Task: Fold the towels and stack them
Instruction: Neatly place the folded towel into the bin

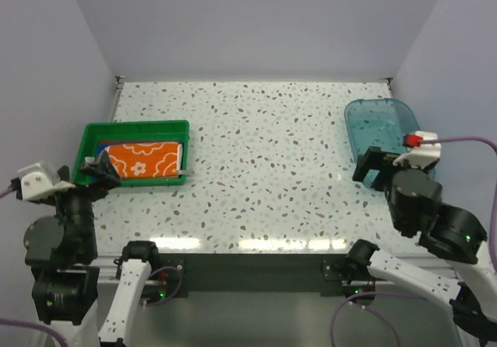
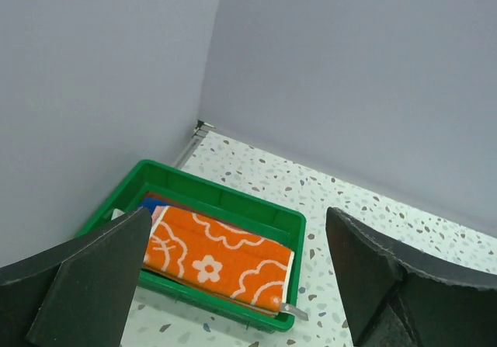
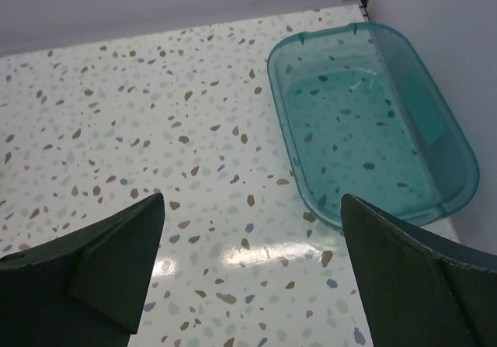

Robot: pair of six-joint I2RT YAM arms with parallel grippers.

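Note:
The orange towel with white flower outlines lies folded on top of a stack in the green tray. In the left wrist view the orange towel covers the stack; slivers of a blue towel, a pink one and a brown one show at its edges. My left gripper is open and empty at the tray's near left corner, raised; in its own view it frames the tray. My right gripper is open and empty beside the blue tub; its own view shows bare table between the fingers.
The clear blue plastic tub stands empty at the right, also in the right wrist view. A small grey tab pokes out at the tray's near right corner. Grey walls close in the table on three sides.

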